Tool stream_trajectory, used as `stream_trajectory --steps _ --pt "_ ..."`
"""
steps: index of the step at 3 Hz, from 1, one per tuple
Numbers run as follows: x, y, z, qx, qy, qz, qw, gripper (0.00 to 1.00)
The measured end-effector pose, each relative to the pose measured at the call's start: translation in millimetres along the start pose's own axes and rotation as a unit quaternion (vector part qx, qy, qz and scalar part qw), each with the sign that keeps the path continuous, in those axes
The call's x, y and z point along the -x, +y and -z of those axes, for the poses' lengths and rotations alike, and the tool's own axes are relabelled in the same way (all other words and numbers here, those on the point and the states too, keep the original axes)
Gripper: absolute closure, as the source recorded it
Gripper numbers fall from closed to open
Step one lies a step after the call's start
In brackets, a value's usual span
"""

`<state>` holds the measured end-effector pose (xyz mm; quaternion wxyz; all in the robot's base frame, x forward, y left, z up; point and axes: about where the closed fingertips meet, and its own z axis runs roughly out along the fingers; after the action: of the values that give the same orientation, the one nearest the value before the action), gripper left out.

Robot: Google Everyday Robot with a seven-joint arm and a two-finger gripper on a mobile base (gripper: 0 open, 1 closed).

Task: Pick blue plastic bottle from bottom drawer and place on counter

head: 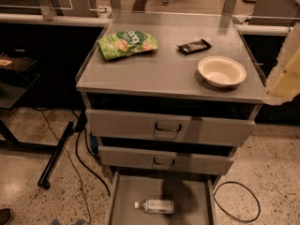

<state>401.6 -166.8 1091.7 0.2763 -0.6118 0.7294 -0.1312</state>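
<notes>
So here's what we're looking at: the small clear blue plastic bottle [154,206] with the white cap is lying on its side on the flat floor of the wide grey metal bottom drawer [190,193]. The drawer is pulled open below the cabinet's front edge. The bottle's cap points toward the drawer's left side, and the bottle sits a bit left of the middle, near the front.

Up top, the flat grey stainless steel counter [154,76] has three things on it. A crinkly green snack bag [127,44] is toward the back left corner, and a small black wrapped bar [194,46] sits toward the back right. A round cream-coloured bowl [221,71] is by the right edge, a little ahead of the bar. All three are apart from each other.

The pale yellowish gripper [283,76] shows up just off the counter's right edge near the front right corner, well apart from the bottle. We honestly can't tell if it's wide or narrow, and we don't see anything in it.

The two upper grey drawers with dark loop handles [168,127] are pushed in. A black cable loop [236,203] lies on the speckled floor right of the open drawer.
</notes>
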Motion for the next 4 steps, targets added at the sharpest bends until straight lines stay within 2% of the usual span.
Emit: stream_trajectory --steps 1,4 --pt "0.0 0.0 0.0 0.0 0.0 0.0 1.0 0.17" --pt "0.0 0.0 0.0 0.0 0.0 0.0 1.0 0.54"
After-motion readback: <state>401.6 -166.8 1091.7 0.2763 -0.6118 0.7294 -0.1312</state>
